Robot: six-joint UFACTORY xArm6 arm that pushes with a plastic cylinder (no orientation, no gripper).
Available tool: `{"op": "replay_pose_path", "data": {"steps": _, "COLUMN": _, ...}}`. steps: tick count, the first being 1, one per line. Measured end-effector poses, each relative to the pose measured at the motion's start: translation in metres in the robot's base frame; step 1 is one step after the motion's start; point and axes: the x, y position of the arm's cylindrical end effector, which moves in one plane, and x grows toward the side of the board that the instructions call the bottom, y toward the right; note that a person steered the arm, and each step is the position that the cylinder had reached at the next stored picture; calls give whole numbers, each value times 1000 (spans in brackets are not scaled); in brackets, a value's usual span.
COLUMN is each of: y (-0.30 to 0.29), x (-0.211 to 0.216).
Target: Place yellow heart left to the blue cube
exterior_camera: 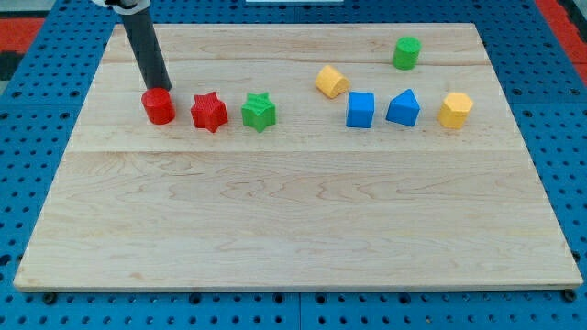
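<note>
Showing my tip (162, 89) at far left, just behind red cylinder (159, 106); no pincer fitted. Yellow heart (331, 81) lies just up-left of blue cube (360, 110), apart. Wooden board (293, 220) open toward view's bottom edge.

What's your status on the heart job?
My tip behind red cylinder, far left. Yellow heart up-left of blue cube, apart. Nothing between.
</note>
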Motion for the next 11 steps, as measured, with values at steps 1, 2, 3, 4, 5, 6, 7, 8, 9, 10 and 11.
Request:
{"op": "replay_pose_path", "data": {"steps": 1, "y": 30, "x": -14}}
{"op": "replay_pose_path", "data": {"steps": 2, "y": 104, "x": -45}}
{"op": "replay_pose_path", "data": {"steps": 3, "y": 173, "x": -55}}
{"op": "replay_pose_path", "data": {"steps": 4, "y": 222, "x": -75}}
{"op": "replay_pose_path", "data": {"steps": 5, "y": 290, "x": -75}}
{"op": "replay_pose_path", "data": {"steps": 6, "y": 302, "x": -59}}
{"op": "replay_pose_path", "data": {"steps": 7, "y": 279, "x": -46}}
{"op": "replay_pose_path", "data": {"steps": 8, "y": 244, "x": -44}}
{"op": "replay_pose_path", "data": {"steps": 9, "y": 221, "x": -44}}
{"op": "replay_pose_path", "data": {"steps": 10, "y": 223, "x": -36}}
{"op": "replay_pose_path", "data": {"steps": 11, "y": 226, "x": -18}}
